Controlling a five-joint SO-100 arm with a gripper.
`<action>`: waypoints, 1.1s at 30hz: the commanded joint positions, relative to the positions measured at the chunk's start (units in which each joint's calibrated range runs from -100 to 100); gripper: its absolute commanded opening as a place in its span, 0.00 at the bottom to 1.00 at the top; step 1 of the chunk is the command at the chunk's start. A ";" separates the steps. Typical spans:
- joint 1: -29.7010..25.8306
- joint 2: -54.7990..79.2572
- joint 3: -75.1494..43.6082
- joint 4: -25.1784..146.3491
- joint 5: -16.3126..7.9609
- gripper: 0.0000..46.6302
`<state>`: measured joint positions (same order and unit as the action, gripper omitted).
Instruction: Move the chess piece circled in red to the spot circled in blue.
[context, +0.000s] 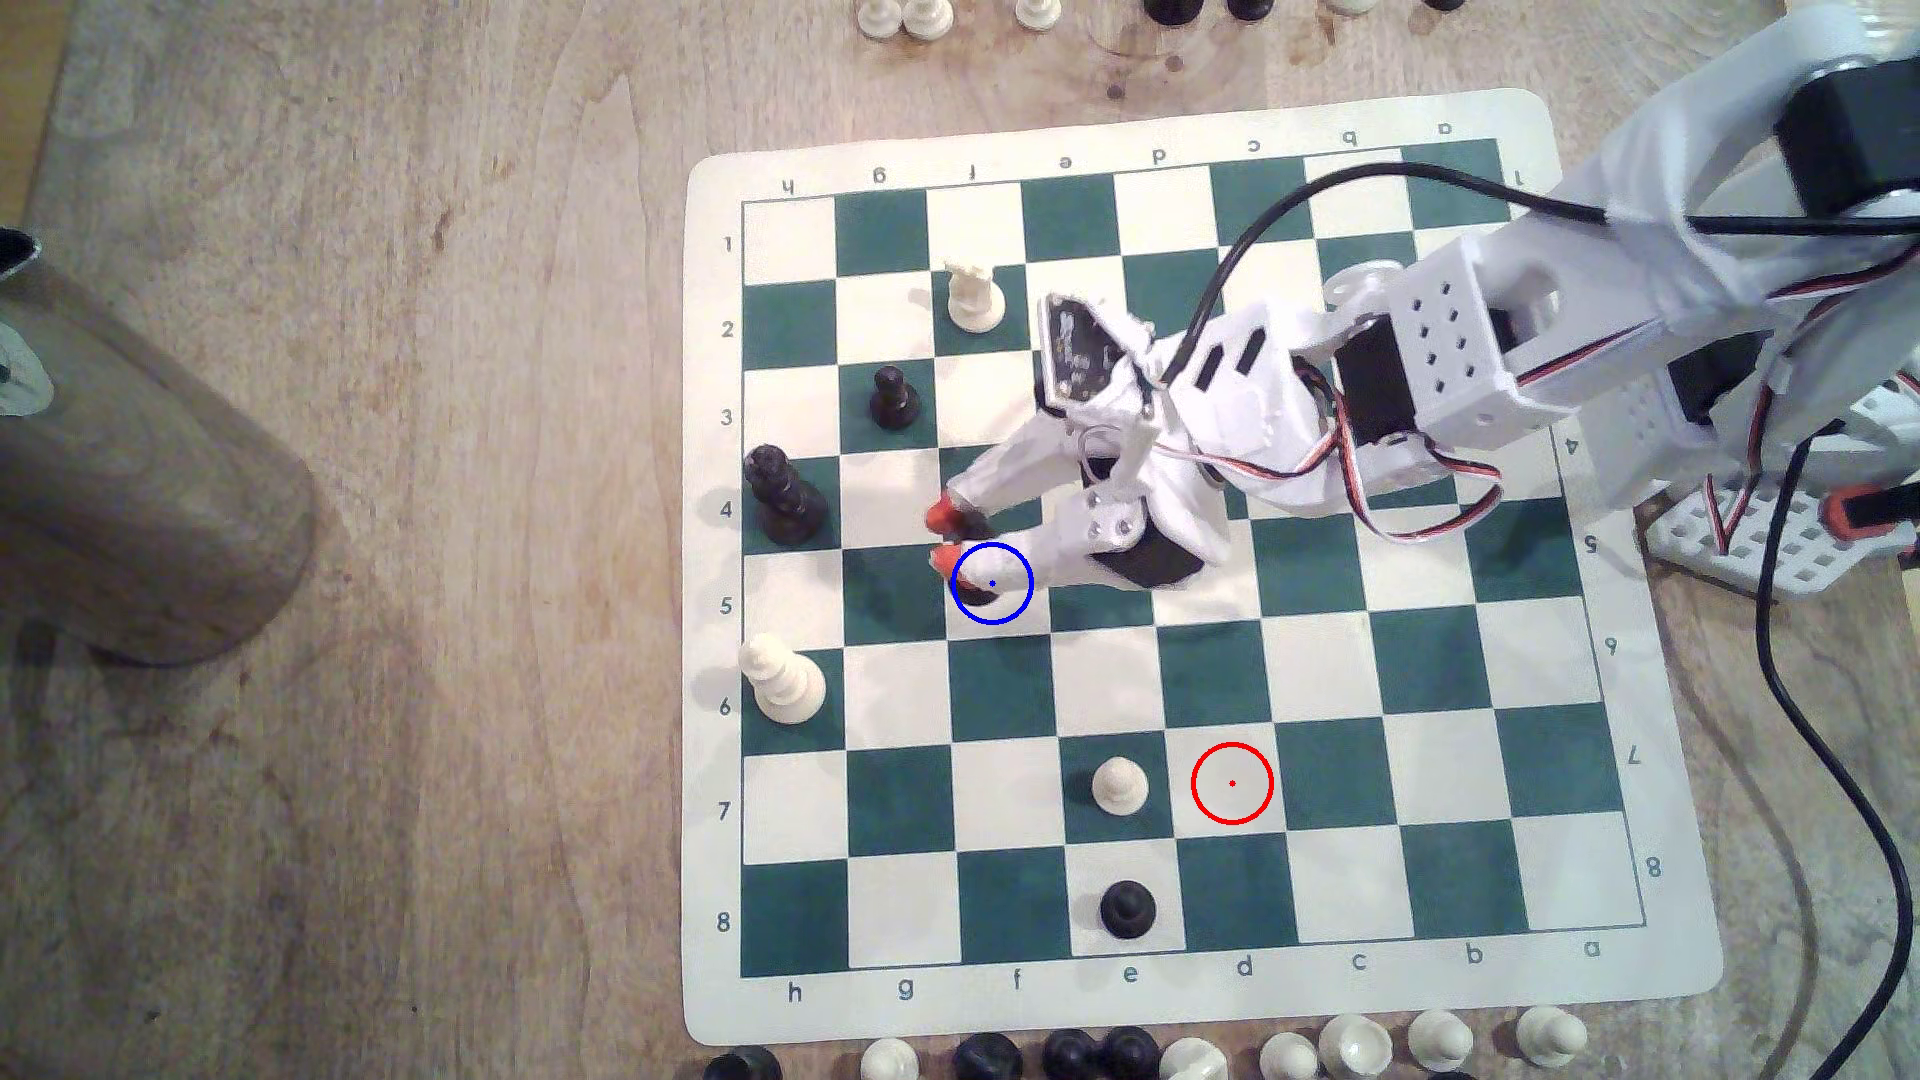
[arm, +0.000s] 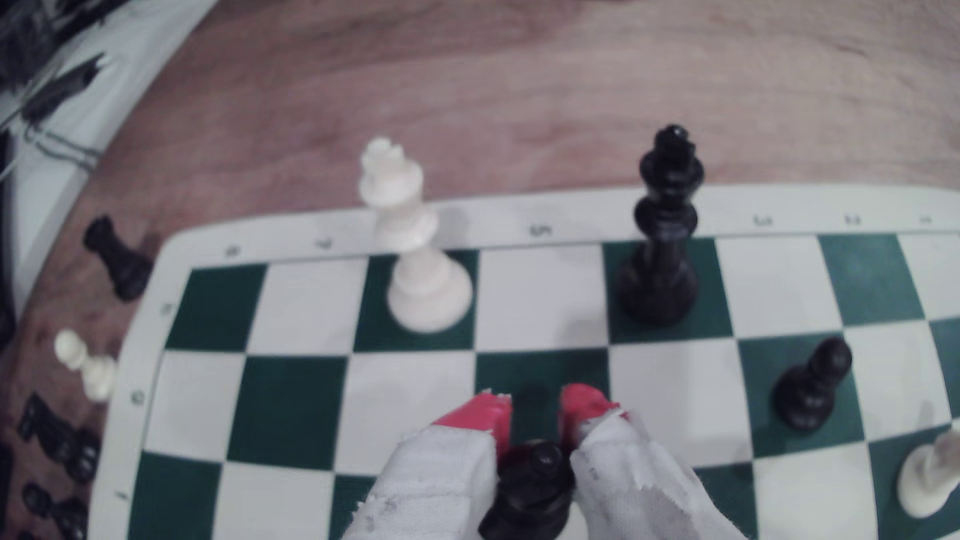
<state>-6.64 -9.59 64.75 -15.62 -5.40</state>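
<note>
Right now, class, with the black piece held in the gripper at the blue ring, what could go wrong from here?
1. The chess piece sits between the red-tipped fingers; opening unevenly might tip it.
2. In the exterior view its base shows at the lower-left edge of the blue ring, so it may land off-centre, near the line.
3. Withdrawing, the gripper could brush the tall black crowned piece nearby.

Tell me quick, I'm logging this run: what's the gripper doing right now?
Gripper: closed on the black chess piece, held between its red-tipped fingers over the blue-ringed spot.
</note>
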 joint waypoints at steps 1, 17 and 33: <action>-0.44 1.19 -1.74 -1.66 0.54 0.01; -0.44 5.01 -4.28 -1.50 1.07 0.01; -0.52 5.26 -5.46 0.71 1.90 0.15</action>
<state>-6.71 -2.64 62.40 -15.94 -3.59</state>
